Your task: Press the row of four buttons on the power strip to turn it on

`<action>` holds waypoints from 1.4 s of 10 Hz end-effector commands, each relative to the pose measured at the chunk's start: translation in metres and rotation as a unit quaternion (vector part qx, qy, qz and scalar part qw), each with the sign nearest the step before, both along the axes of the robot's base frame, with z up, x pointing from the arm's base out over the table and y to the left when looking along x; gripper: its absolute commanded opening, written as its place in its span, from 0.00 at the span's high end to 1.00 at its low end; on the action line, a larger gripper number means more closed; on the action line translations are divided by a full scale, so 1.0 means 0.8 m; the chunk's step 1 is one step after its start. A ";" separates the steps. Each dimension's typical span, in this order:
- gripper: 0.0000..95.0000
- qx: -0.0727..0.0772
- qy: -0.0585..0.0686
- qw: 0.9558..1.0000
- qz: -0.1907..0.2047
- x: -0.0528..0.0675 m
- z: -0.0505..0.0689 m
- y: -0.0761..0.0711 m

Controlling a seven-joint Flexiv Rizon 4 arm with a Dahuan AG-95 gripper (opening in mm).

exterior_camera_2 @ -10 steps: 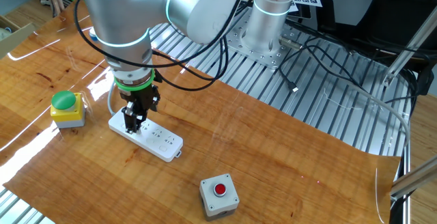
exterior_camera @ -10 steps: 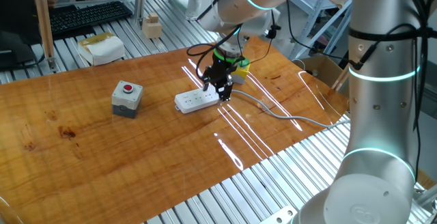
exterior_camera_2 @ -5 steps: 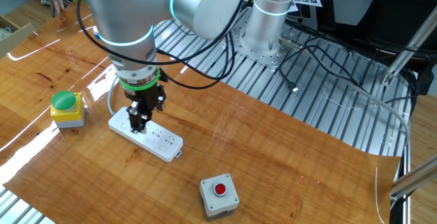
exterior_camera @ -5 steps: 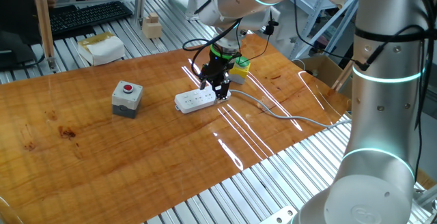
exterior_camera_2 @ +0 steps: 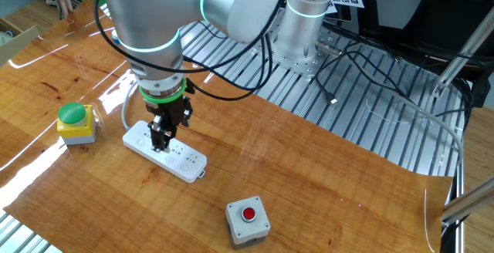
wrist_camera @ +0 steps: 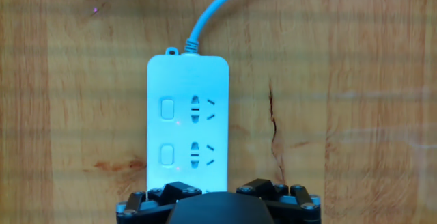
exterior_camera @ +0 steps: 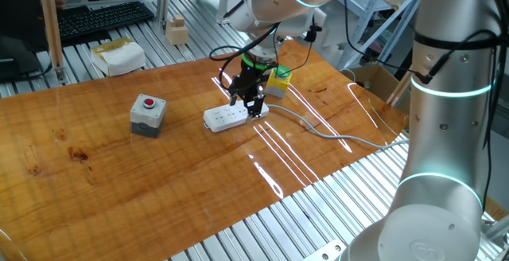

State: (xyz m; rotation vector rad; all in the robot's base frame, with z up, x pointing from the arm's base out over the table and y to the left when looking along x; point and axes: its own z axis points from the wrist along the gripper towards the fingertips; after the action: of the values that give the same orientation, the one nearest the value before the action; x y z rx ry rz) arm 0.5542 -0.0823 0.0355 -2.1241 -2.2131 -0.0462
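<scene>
Hand view is looking straight down on the strip (wrist_camera: 187,121), which is lying flat on the wooden table (wrist_camera: 362,115) with its grey cable (wrist_camera: 215,9) leaving the far end. Two of the buttons (wrist_camera: 166,108) are showing along its left side, each beside a socket pair. The gripper (exterior_camera_2: 161,139) is hanging over the strip's middle in both fixed views, with its tips just above or on the top face; whether they are touching I cannot tell, but the fingers are apart. A yellow box (exterior_camera_2: 76,122) is sitting near the strip's cable end, and a grey box (exterior_camera_2: 247,221) is sitting well apart.
</scene>
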 end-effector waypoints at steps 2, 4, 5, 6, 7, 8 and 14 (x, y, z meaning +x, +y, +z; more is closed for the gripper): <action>0.20 -0.001 -0.002 1.000 -0.001 0.000 -0.003 0.005; 0.20 -0.003 -0.003 1.000 -0.001 0.000 -0.005 0.008; 0.20 -0.003 -0.003 1.000 -0.001 0.000 -0.006 0.009; 0.20 -0.003 -0.004 1.000 -0.001 0.000 -0.007 0.009; 0.20 -0.003 -0.004 1.000 -0.001 0.000 -0.008 0.010; 0.20 -0.002 -0.004 1.000 -0.002 0.000 -0.008 0.010; 0.20 -0.003 -0.003 1.000 -0.001 -0.001 -0.013 0.011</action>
State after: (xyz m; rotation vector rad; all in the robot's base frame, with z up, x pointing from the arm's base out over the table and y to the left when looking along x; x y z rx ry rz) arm 0.5535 -0.0731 0.0248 -2.1311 -2.2185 -0.0454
